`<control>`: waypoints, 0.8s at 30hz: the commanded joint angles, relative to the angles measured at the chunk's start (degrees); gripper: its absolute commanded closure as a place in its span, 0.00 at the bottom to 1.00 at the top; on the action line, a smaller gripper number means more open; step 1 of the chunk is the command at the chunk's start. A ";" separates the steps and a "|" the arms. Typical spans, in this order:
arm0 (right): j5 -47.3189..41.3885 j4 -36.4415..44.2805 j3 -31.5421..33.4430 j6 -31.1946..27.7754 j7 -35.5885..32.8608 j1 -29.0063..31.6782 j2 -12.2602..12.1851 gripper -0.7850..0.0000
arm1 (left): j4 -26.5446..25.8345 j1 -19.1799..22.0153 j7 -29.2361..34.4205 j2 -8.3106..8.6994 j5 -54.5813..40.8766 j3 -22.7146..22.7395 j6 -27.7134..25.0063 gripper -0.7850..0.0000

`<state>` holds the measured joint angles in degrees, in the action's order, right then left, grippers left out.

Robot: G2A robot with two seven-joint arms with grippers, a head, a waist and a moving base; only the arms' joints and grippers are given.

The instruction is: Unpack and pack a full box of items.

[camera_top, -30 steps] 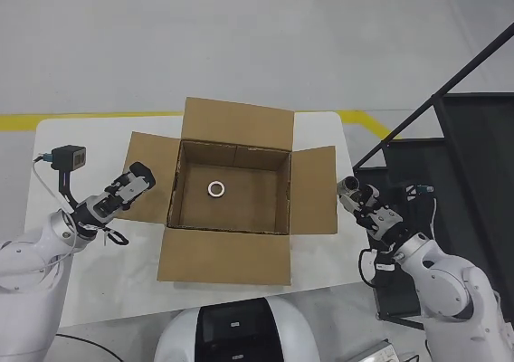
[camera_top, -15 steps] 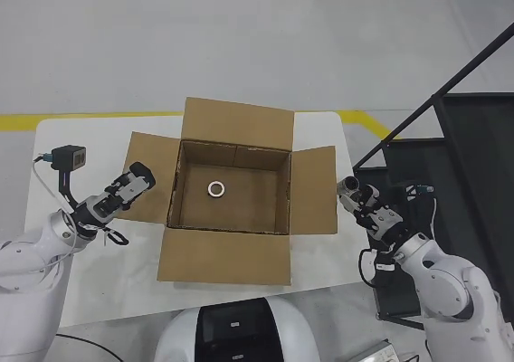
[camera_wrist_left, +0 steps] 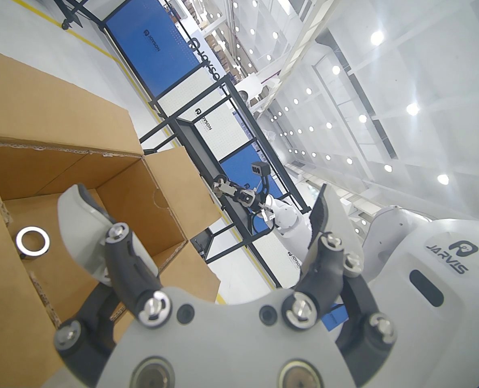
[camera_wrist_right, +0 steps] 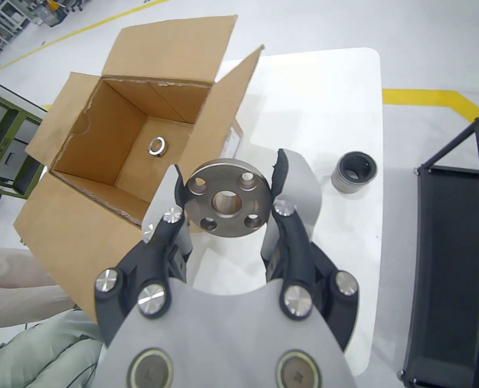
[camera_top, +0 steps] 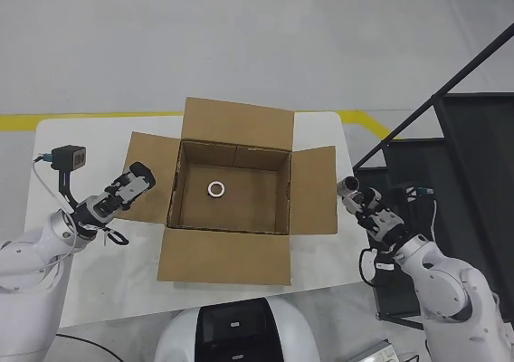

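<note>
An open cardboard box [camera_top: 232, 153] stands mid-table with all flaps folded out. One metal ring [camera_top: 216, 188] lies on its floor, the same ring [camera_wrist_right: 157, 146] [camera_wrist_left: 32, 241] showing in both wrist views. My right gripper [camera_top: 347, 187] [camera_wrist_right: 229, 167] hovers over the table beside the box's right flap, shut on a round steel flange [camera_wrist_right: 228, 203] with several holes. A grey bushing [camera_wrist_right: 353, 172] stands on the table just beyond it. My left gripper [camera_top: 139, 176] [camera_wrist_left: 199, 211] hangs open and empty at the box's left flap [camera_top: 148, 176].
The white table [camera_top: 76, 136] has bare room to the left of the box and in front of it. A black metal rack [camera_top: 474, 181] stands close against the table's right side. The box's near flap [camera_top: 225, 256] lies flat toward the front edge.
The right arm has shifted very slightly with the flange; the left arm, the box and the ring stay as they were.
</note>
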<state>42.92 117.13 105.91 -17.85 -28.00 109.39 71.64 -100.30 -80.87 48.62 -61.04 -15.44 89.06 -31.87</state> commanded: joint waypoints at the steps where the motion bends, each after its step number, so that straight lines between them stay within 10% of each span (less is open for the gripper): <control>1: 0.50 -1.39 0.30 2.06 0.12 0.37 0.01 1.00 | 0.00 0.00 0.00 0.00 0.00 0.00 0.00 0.00; 24: 19.75 -29.18 -16.08 20.12 -4.42 -19.21 0.45 1.00 | 0.00 0.00 0.00 0.00 0.00 0.00 0.00 0.00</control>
<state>62.68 88.56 90.24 2.02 -32.22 90.64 72.04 -100.30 -80.87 48.62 -61.04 -15.44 89.06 -31.87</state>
